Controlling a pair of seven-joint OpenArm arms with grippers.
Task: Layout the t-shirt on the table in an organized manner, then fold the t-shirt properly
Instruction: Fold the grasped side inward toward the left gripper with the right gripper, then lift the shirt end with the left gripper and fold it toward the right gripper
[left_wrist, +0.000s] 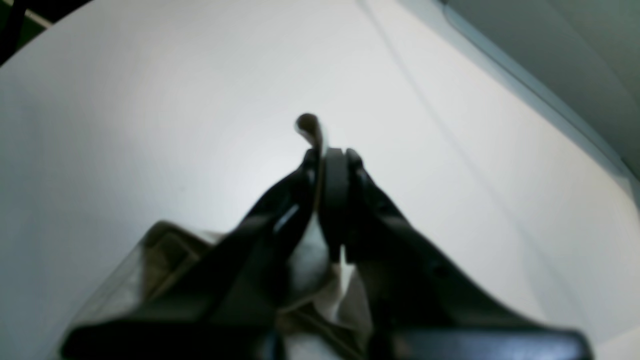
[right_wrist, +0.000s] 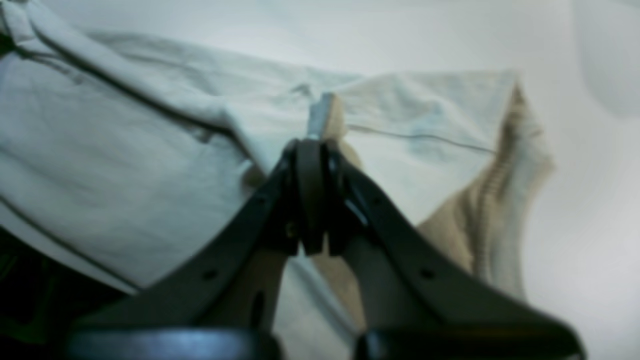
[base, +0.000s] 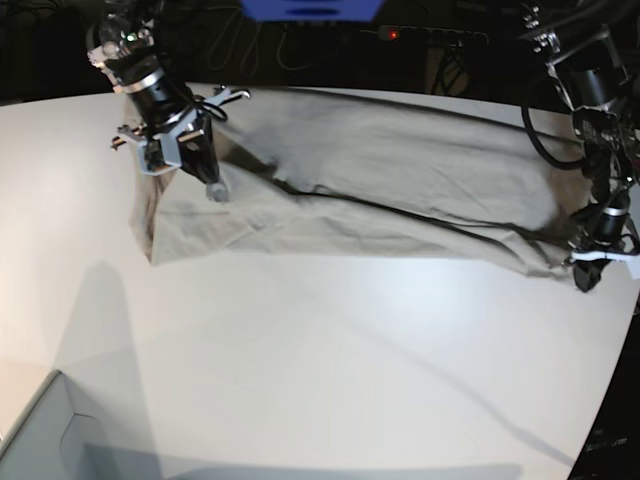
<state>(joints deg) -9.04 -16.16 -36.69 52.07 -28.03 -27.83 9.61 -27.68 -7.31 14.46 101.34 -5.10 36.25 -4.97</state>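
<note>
Left gripper (left_wrist: 325, 155) and right gripper (right_wrist: 315, 145) are clamped on the t-shirt (base: 380, 160), its cloth between their fingertips.

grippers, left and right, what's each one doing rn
left gripper: closed, holding the light grey-beige cotton t-shirt
right gripper: closed, pinching a fold of the same t-shirt

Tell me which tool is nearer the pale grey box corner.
Right. In the base view, the right tool is above and somewhat right of the box corner; the left tool is far across, near the right edge.
</note>
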